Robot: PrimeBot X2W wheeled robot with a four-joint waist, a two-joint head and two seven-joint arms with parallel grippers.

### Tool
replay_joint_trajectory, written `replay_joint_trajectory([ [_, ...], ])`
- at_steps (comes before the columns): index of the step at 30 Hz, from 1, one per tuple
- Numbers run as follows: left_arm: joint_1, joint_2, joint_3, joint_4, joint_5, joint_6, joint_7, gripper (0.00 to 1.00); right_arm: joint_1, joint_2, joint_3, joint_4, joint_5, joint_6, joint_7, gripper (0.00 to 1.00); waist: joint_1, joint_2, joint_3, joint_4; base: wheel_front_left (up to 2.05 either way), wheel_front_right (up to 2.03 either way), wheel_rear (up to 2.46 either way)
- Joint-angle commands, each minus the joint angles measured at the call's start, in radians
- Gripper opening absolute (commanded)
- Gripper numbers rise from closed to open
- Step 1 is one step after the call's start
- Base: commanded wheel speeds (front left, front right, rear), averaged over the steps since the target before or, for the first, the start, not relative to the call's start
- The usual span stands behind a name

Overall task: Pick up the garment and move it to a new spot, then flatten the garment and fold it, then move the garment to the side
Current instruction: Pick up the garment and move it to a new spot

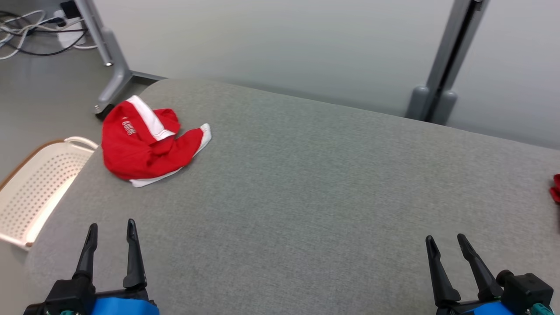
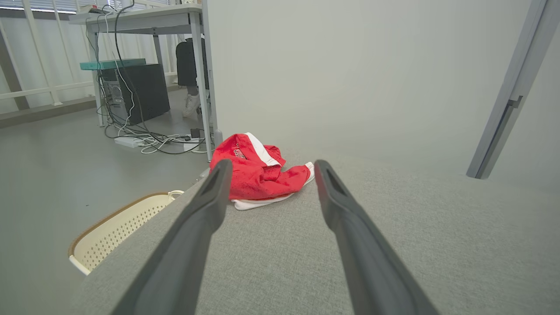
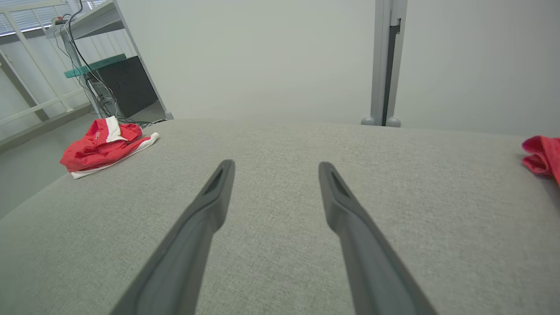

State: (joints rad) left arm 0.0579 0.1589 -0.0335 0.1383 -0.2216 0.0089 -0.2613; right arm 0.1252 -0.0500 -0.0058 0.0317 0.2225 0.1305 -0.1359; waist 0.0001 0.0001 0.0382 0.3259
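The garment [image 1: 144, 142] is red with white trim and lies crumpled near the far left corner of the grey padded table [image 1: 306, 183]. The left wrist view shows the garment [image 2: 258, 173] ahead, past the fingertips; the right wrist view shows the garment [image 3: 103, 146] far off to the left. My left gripper [image 1: 111, 229] stands open at the lower left, well short of the garment, with nothing between its fingers. At the lower right my right gripper [image 1: 446, 243] is open and holds nothing, far from the garment.
A cream perforated basket [image 1: 33, 192] sits on the floor beside the table's left edge. A scrap of red cloth [image 1: 555, 188] lies at the table's right edge. Grey partition posts [image 1: 442, 65] and floor cables [image 1: 39, 30] lie beyond the table.
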Motion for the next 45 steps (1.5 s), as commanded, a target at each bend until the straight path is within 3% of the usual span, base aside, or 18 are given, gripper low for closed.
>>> replay_joint_trajectory([
  [1, -0.001, 0.000, 0.007, -0.010, -0.004, 0.011, -0.002, 1.00, -0.013, -0.001, 0.002, 0.002, -0.002, 0.000, -0.003, 1.00, -0.0001, -0.0001, 0.015, 0.033, 0.00, 0.00, 0.00],
  [11, 0.015, 0.012, 0.011, -0.022, -0.016, 0.018, 0.000, 1.00, -0.018, -0.001, 0.010, 0.006, -0.003, 0.001, -0.001, 1.00, -0.0001, -0.0001, 0.023, 0.120, 0.00, 0.00, 0.00],
  [21, 0.028, 0.015, 0.024, -0.029, -0.027, 0.034, -0.001, 1.00, -0.018, -0.001, 0.019, 0.008, -0.006, 0.000, -0.003, 1.00, -0.0001, -0.0001, 0.027, 0.119, 0.00, 0.00, 0.00],
  [27, -0.041, 0.006, 0.045, -0.015, -0.052, 0.041, -0.002, 1.00, -0.034, -0.001, 0.016, -0.014, -0.018, 0.001, 0.010, 1.00, -0.0001, -0.0001, 0.064, 0.091, 0.00, 0.00, 0.00],
  [33, -0.220, 0.033, 0.099, 0.063, -0.094, 0.034, -0.003, 1.00, -0.076, -0.001, 0.015, -0.082, -0.061, 0.000, 0.038, 1.00, -0.0001, -0.0001, 0.136, 0.029, 0.00, 0.00, 0.00],
  [45, -0.635, 0.213, 0.231, 0.322, -0.164, 0.008, -0.003, 1.00, -0.158, -0.030, -0.018, -0.323, -0.125, 0.000, 0.125, 1.00, -0.0001, -0.0001, 0.378, -0.137, 0.00, 0.00, 0.00],
])
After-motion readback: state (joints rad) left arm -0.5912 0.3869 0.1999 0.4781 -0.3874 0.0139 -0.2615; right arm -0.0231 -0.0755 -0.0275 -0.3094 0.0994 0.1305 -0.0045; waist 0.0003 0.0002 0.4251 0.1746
